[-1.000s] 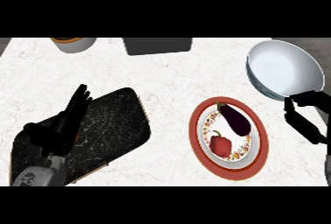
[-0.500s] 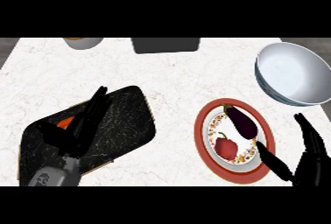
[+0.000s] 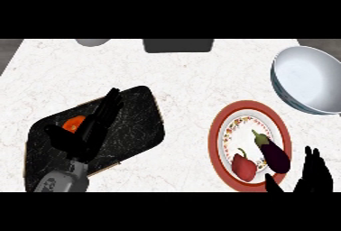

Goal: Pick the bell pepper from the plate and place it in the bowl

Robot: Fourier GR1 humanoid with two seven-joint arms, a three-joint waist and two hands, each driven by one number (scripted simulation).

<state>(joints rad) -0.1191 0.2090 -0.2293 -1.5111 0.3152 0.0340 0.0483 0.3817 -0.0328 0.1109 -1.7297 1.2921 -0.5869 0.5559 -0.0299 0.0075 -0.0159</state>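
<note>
Sitting on the plate (image 3: 220, 135) at the lower right of the frame, the red bell pepper (image 3: 244, 165) lies on the plate's lower part, just left of a dark eggplant (image 3: 272, 152) that slants beside it. You'll see that over the last second your right hand (image 3: 315, 173) has dropped from beside the bowl down to the lower right corner, just below and to the right of the plate, and the whole scene has slid a little upward and to the right in the frame. Its fingers point up and look straight, so it reads as open and holds nothing. That suggests you're lining up the approach; the pepper is not yet touched, and the pick is not begun.

The white bowl (image 3: 310, 81) waits at the upper right, well apart from the pepper but near the plate's top rim. Your left hand (image 3: 90, 128) rests open, fingers straight, over a dark cutting board (image 3: 133, 131) at centre left, partly covering an orange object (image 3: 75, 124). All of it stands on a pale marbled counter (image 3: 166, 76). At the top edge sit a dark rectangular item (image 3: 177, 45) and a pale round one (image 3: 92, 42).
</note>
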